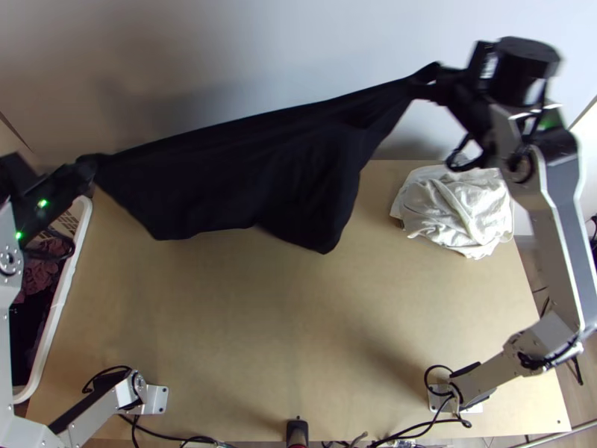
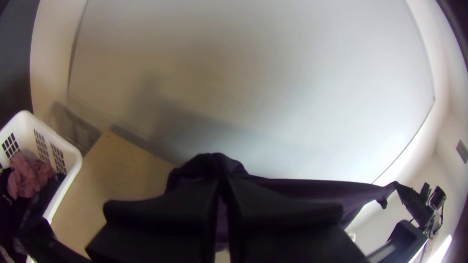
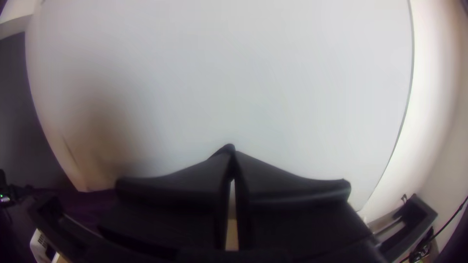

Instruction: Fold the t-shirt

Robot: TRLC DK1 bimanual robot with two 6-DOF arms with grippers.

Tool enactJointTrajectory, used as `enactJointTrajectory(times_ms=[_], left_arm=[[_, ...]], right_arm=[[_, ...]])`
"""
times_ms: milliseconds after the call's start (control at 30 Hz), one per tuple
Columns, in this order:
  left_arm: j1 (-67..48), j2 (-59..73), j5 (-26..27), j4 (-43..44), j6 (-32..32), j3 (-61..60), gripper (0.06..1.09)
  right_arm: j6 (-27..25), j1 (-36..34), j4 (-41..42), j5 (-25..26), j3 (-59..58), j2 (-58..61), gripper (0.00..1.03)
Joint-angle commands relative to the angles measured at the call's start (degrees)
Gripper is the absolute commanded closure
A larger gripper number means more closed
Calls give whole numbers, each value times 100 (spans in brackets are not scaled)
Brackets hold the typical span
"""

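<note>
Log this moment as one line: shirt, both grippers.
Black t-shirt: held stretched above table; left gripper: shut on one end; right gripper: shut on the other; white cloth: bunched on table

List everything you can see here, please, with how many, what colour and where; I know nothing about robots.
T-shirt: one, black, stretched between the grippers, hanging above the table's far part
Table: one, light wood, under the arms
Cloth: one heap, white, on the table's far right
Basket: one, white, at the table's left side
Clothes: uncountable, pink and dark, in the basket
Wall: one, pale, beyond the table
Cables: several, black, along the near edge
Unclear object: one, black and red, middle of the near edge
Arms: two, silver-grey with black joints, left and right
Grippers: two, black, left and right, each closed on the t-shirt
</note>
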Motion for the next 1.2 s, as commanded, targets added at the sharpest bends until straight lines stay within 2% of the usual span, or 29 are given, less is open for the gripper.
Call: enactJointTrajectory(times_ms=[0, 167, 267, 367, 433, 500, 633, 833, 1067, 1167], left_arm=[[-811, 567, -522, -392, 69, 1045, 105], [-934, 646, -1261, 12, 87, 1520, 105], [-732, 734, -1779, 496, -212, 1748, 105], [-301, 743, -1806, 900, -590, 1915, 105], [-178, 664, -1841, 1190, -792, 1941, 105], [-187, 637, -2227, 1445, -854, 1950, 105], [-415, 681, -2324, 1735, -810, 1924, 105], [-1171, 822, -2597, 2315, 201, 1634, 105], [-1637, 1340, -2658, 2913, 983, 1432, 105], [-1663, 1780, -3203, 3528, 1036, 1423, 105]], right_arm=[[-391, -443, 168, 35, -177, -403, 100], [-769, -610, 660, 106, -177, -439, 100], [-962, -742, 1179, 404, -186, -368, 100], [-1103, -804, 2155, 914, -186, -403, 100], [-1191, -786, 2620, 1055, -186, -430, 100], [-1217, -751, 2946, 1134, -212, -430, 100], [-1410, -575, 3376, 1160, -520, -386, 100], [-1498, -461, 3710, 1178, -977, -316, 100], [-2070, -584, 4791, 1433, -1531, -17, 100], [-2342, -628, 5442, 1802, -1557, 282, 100]])
